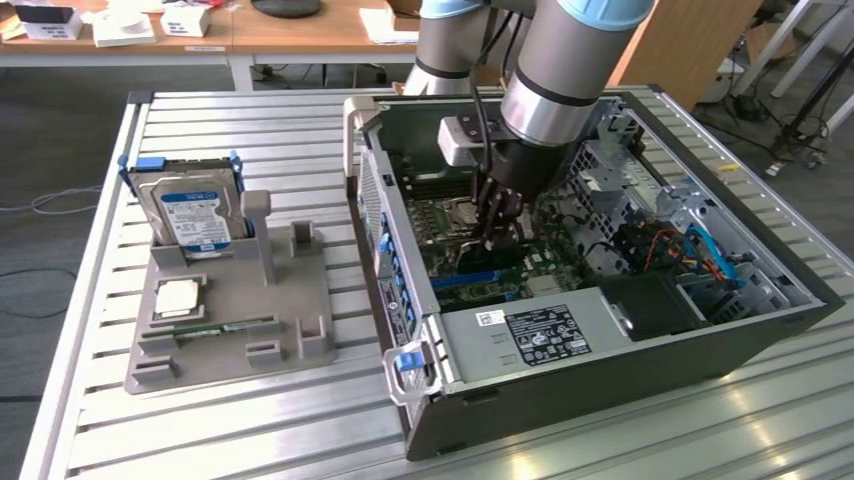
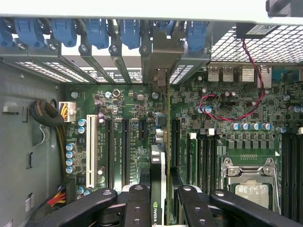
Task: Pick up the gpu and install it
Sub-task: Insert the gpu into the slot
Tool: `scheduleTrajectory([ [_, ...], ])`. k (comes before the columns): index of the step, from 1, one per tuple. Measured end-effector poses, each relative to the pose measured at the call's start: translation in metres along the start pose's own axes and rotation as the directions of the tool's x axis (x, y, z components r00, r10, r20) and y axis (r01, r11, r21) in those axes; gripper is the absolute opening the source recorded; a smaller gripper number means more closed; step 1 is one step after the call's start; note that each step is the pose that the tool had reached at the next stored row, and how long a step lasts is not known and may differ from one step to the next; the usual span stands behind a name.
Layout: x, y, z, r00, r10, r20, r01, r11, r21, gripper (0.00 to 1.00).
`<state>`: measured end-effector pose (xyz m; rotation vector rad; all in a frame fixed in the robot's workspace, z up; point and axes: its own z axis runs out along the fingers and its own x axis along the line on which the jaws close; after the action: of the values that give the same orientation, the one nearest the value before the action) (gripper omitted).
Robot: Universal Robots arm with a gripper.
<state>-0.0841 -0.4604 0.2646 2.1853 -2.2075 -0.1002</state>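
The gripper (image 2: 160,201) was clamped on the gpu (image 2: 157,165), edge-on beneath it, long axis toward the case (image 2: 42,71) rear, seemingly above a slot (image 2: 175,142)

Only readable mark: green-and-white Nvidia eye logo on the black cooler edge of the gpu (image 2: 156,210), a thin green circuit-board card seen edge-on; NVIDIA wordmark legible beside the logo. White silkscreen lines beside the black expansion slots on the green motherboard (image 2: 117,147): too small to read. Exterior view: white rectangular label (image 1: 545,333) on the silver power-supply box, lower middle of the frame, dark print, unreadable. Blue-white label on the silver hard drive (image 1: 195,213), exterior view's left: print unreadable.
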Motion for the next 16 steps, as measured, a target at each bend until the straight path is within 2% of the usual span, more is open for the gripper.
scheduleTrajectory([
  [16,0.0001,-0.0001,0.0025,1.0000,0.000,0.0000,0.000,1.0000,0.0000,0.27],
])
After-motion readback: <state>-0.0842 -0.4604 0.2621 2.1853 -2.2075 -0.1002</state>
